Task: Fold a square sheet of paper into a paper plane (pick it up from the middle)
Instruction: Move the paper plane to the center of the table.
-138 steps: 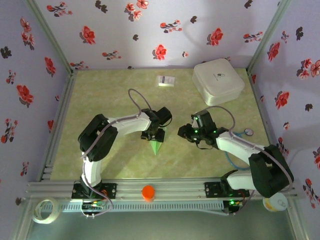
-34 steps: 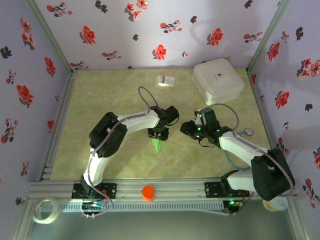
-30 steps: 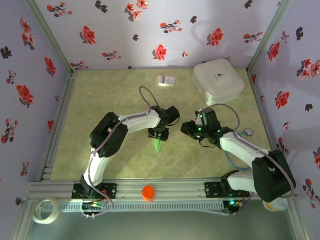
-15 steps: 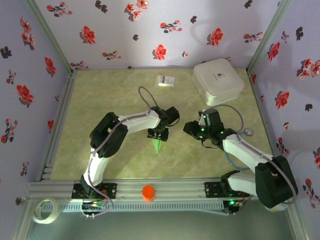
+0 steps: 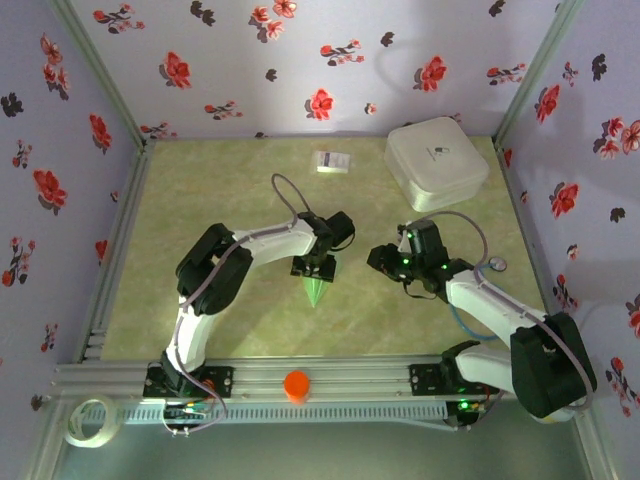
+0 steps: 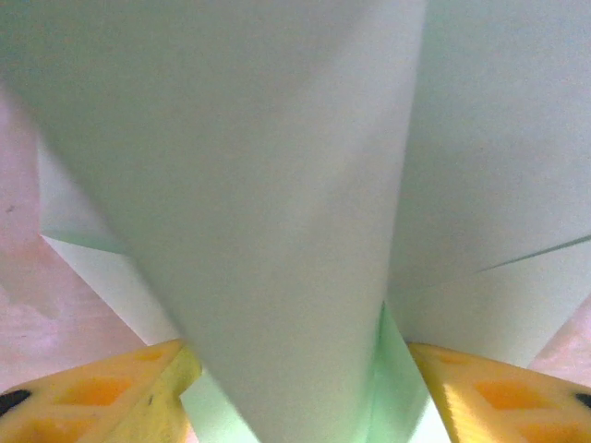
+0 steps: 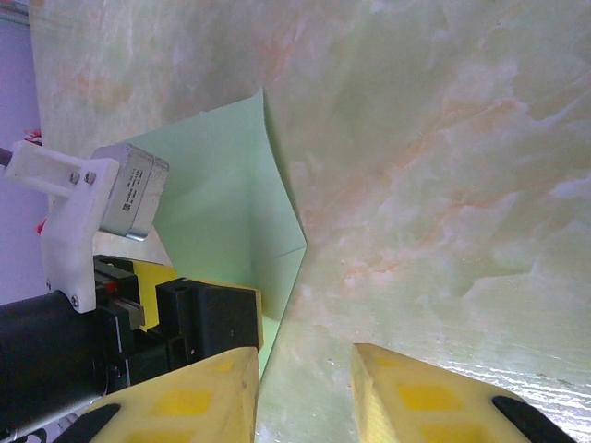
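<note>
The pale mint-green, dart-shaped paper plane (image 5: 316,291) lies on the marbled green table (image 5: 200,200). Its nose points away from the left gripper (image 5: 313,268) and its narrower front part sits between that gripper's yellow fingers (image 6: 102,397). These stand apart on either side of the folds, not clamped.

The right gripper (image 7: 305,355) is just beside the tail, clear of it, part-open and empty.

Assessment: the paper is light, thin, easily crushed and likely to slide. It is best pinched along the centre crease.
</note>
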`<action>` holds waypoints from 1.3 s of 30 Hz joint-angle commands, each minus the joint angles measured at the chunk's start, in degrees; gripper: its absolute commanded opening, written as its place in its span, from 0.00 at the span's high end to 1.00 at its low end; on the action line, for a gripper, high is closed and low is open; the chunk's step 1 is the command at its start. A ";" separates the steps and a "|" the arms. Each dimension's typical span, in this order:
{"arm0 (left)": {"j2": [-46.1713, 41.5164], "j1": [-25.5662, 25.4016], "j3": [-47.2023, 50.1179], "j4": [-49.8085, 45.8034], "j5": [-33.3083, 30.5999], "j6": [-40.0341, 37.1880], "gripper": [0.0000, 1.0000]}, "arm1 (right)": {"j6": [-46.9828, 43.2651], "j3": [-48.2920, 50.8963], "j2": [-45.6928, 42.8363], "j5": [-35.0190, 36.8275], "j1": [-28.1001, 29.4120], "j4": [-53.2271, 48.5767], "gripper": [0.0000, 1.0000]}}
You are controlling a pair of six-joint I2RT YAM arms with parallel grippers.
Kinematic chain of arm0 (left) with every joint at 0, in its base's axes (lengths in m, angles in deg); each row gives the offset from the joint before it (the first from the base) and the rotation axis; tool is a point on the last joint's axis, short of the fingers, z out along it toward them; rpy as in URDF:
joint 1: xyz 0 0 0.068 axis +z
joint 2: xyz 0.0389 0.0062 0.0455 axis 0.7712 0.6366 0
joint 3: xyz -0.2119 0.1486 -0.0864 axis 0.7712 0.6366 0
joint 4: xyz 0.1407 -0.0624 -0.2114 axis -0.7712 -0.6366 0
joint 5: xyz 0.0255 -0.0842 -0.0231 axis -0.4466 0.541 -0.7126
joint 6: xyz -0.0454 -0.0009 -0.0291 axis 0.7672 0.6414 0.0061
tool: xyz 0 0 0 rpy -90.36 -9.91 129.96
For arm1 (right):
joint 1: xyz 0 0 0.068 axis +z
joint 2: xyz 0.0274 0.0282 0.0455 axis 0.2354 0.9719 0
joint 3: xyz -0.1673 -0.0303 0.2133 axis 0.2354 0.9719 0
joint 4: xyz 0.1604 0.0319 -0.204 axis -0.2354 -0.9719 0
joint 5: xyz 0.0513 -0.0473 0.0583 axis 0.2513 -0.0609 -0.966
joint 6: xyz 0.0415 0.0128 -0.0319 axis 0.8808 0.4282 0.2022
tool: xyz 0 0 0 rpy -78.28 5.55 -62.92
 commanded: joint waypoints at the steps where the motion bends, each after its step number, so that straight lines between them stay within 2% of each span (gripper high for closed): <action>1: 4.82 -0.35 3.86 2.06 2.48 2.14 0.37 | -0.21 0.00 -0.44 0.71 -0.35 -0.85 0.67; 11: 3.97 -0.53 4.40 1.34 0.99 5.12 0.35 | -0.34 -0.44 -0.52 0.62 -0.30 -1.42 0.67; 22: -4.96 -1.25 1.34 -0.24 -1.38 7.24 0.31 | -1.72 -2.15 -1.51 1.22 -0.62 -4.14 0.67; 32: -10.15 -1.40 1.77 -0.82 -2.41 5.49 0.27 | -2.58 -2.75 -2.99 2.06 -1.41 -6.39 0.66; 35: -13.46 -1.41 3.17 0.55 -3.38 5.06 0.27 | -1.83 -2.47 -1.95 -0.78 -1.26 -3.54 0.66; 39: -20.49 -0.78 8.55 5.12 -6.38 5.22 0.29 | 0.37 -3.57 4.40 -6.13 1.07 3.55 0.68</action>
